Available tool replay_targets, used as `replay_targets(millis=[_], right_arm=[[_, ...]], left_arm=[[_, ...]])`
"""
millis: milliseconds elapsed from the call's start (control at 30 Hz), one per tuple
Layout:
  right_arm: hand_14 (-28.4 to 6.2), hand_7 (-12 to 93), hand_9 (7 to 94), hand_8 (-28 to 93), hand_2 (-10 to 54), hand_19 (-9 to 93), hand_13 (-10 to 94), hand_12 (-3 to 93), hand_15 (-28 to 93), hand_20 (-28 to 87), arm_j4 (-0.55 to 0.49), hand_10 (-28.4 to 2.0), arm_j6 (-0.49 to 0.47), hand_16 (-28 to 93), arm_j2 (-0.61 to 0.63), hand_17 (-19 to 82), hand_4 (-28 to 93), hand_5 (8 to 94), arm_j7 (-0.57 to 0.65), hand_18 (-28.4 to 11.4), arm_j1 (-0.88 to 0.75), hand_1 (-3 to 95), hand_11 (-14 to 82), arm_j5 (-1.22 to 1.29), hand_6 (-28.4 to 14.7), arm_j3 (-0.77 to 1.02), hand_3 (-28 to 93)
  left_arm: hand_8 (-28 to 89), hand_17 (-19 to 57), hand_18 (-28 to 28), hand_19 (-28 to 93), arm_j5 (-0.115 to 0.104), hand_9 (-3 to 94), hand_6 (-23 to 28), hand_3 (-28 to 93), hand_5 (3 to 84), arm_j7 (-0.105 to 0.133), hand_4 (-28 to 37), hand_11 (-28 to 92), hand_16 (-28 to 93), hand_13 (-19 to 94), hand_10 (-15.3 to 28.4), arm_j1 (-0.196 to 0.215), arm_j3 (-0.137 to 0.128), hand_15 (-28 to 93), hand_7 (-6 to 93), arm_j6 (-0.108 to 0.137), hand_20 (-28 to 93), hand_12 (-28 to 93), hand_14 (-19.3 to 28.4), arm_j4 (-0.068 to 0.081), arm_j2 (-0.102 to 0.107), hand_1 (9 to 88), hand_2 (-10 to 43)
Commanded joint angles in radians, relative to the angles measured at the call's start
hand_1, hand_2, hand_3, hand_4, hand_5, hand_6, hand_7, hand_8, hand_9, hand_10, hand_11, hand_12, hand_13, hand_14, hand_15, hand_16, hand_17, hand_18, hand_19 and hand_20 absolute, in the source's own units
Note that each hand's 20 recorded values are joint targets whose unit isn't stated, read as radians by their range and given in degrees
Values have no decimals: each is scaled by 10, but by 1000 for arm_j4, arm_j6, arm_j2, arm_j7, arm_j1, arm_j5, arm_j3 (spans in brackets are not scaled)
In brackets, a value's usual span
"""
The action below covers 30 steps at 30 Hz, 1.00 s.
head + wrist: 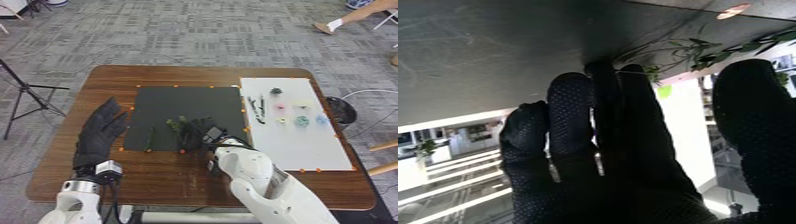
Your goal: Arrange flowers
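Evidently, leafy sprigs [173, 123]: on the black mat [182, 97], greenery likely being set
Right hand [194, 136]: their four o'clock, fingers straight, thumb apart; next, close them
Blue flower [302, 121]: three o'clock, presumably for later
Left hand [99, 132]: nine o'clock

A black tripod [25, 87] stands on grey carpet [195, 42].

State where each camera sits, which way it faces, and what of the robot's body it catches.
Head view: on the robot's head, looking forward and down at the table; both white arms, left hand and right hand show.
Right wrist view: on the right arm's wrist, looking past the right hand's fingers and thumb toward the dark mat.
Shared: right hand, mat, green stems.
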Motion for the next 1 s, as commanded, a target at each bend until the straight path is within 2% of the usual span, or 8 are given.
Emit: replay_targets(millis=[33,333,633,867,1000], right_arm=[[-176,178,466,-108,-51,841,427,239,813,596,5,-137,17,301,-3,206,-176,453,3,-239,-20,199,205,9,-51,-8,863],[-175,184,452,-110,-50,843,426,243,813,595,-13,-160,35,301,-4,208,-177,440,-2,-238,-18,190,211,23,-49,-11,855],[-173,165,447,-101,-51,845,426,229,804,593,-20,-166,54,298,-4,211,-176,408,7,-238,-16,181,187,34,-56,-9,846],[-174,161,431,-97,-54,847,418,215,788,592,-30,-178,73,294,-7,211,-178,363,11,-240,-15,174,152,48,-44,-10,839],[-175,155,426,-97,-57,845,415,208,780,592,-42,-187,74,291,-5,211,-177,334,18,-242,-14,170,130,53,-17,-10,836]], left_arm=[[-110,-121,211,445,-1,241,17,673,262,-1,-281,143,51,213,110,6,-1,191,208,11,63,174,141,-5,-8,239,-36],[-109,-121,211,445,-1,242,16,672,262,0,-281,144,51,214,110,1,3,190,210,12,63,175,140,-3,-8,239,-35],[-110,-121,211,445,-1,242,16,674,262,-3,-281,143,51,213,109,4,1,190,211,11,63,175,141,-5,-9,239,-36],[-111,-121,211,445,-1,242,16,674,262,-1,-281,143,51,213,110,8,-3,190,212,5,62,174,142,-4,-12,238,-35],[-111,-121,211,445,-2,242,16,674,262,0,-281,144,51,213,110,11,-4,190,212,5,62,175,141,-5,-12,238,-36]])
